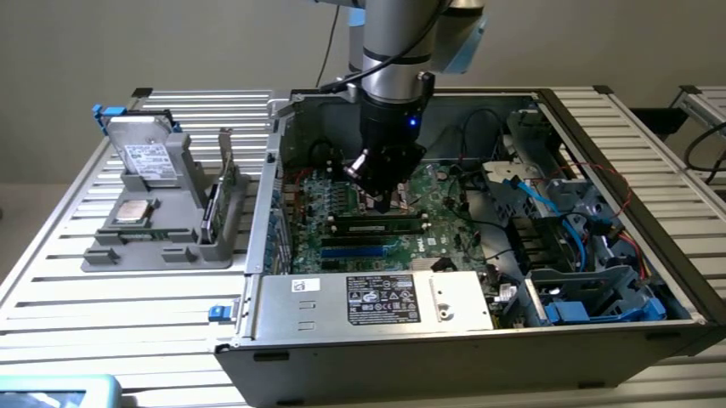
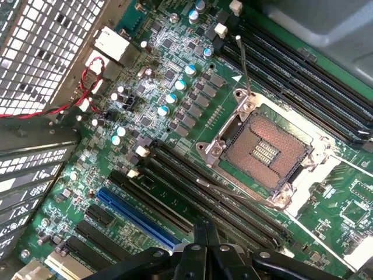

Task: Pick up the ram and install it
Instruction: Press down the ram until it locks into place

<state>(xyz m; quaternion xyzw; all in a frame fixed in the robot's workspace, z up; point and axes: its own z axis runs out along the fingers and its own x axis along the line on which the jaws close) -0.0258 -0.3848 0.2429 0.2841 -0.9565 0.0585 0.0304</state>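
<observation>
Arm reaches down into the open case point(image 1: 590, 336), gripper point(image 1: 387, 202) low over the board point(image 1: 448, 191), above the bare CPU socket point(image 2: 266, 153). Jaws look closed together with nothing between them, judging by the wrist view, where the gripper point(image 2: 205, 238) ends in one narrow dark tip. The ram point(image 1: 377, 227) lies along a slot just in front of the gripper, between it and the blue slots point(image 1: 357, 248), apart from the fingers. Judged state: pick-up done, stick placed in its slot. Whether it is pressed fully home or latched I cannot tell. Case sits on a slatted metal table point(image 1: 136, 297). At the exterior view's left stands a grey fixture point(image 1: 159, 252) holding a drive point(image 1: 148, 157), a chip point(image 1: 133, 211) and an upright green card point(image 1: 230, 194). Cables crowd the case's right side. Plain wall behind.
</observation>
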